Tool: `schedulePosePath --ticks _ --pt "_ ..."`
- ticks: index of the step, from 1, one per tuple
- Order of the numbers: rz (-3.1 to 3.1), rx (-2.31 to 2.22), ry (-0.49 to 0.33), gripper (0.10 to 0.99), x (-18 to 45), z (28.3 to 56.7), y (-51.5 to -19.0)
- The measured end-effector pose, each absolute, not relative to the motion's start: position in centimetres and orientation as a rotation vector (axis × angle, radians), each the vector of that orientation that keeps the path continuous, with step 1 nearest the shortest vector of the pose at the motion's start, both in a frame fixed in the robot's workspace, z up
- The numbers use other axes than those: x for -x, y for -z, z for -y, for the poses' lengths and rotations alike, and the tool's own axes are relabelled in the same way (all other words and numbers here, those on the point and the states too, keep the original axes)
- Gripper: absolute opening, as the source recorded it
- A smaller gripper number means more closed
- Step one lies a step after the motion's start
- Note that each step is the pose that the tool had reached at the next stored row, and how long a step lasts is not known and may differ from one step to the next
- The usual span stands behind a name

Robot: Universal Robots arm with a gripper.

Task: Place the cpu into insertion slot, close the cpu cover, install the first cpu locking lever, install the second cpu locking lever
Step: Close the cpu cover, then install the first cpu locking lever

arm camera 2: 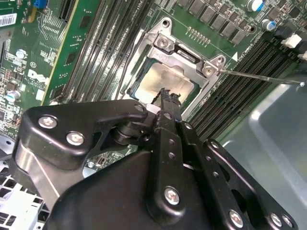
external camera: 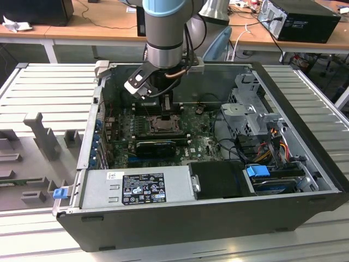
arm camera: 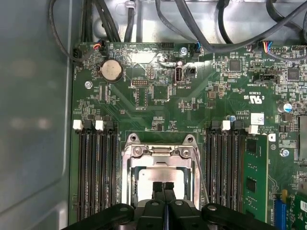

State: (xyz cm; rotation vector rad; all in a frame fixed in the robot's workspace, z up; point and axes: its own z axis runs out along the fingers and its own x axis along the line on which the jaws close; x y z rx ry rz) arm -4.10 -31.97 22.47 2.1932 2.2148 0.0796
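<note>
Computer case (external camera: 180, 218), open on top and lying flat, holds a green motherboard (external camera: 204, 143), a grey power supply (external camera: 136, 188) along its near wall, a long black expansion card (external camera: 156, 147) and a metal drive cage (external camera: 248, 112) towards the exterior view's right, with coloured cables (external camera: 272, 144) running beside the cage. At the board's socket, the cpu (arm camera 2: 165, 79) (arm camera: 148, 175) sits in the insertion slot, its pale face showing through the open centre of the cpu cover (arm camera 2: 144, 64) (arm camera: 127, 165), which appears to lie flat around it. The gripper (external camera: 166, 106) (arm camera 2: 168, 96) (arm camera: 163, 188) hangs straight over the socket with its two black fingers pressed together and nothing between them, the tips just above or on the cpu face; I cannot tell whether they touch. A thin locking lever (arm camera 2: 259, 76) sticks out from one socket corner across the memory slots (arm camera: 96, 167). In the exterior view a coin cell (arm camera: 110, 70) sits on the board right of the socket, and black cables (arm camera: 192, 28) loop over the board's right edge. The case rests on a ribbed grey bench (external camera: 49, 87); a grey moulded tray (external camera: 38, 139) lies on it at the exterior view's left. Behind stand wooden desks (external camera: 98, 24), one bearing a black box (external camera: 300, 19).
</note>
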Motion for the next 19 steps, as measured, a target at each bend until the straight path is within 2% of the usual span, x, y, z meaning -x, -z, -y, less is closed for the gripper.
schedulePosePath --ticks 19 --pt "-2.215 -2.193 -0.079 0.106 4.2 32.0 -23.6"
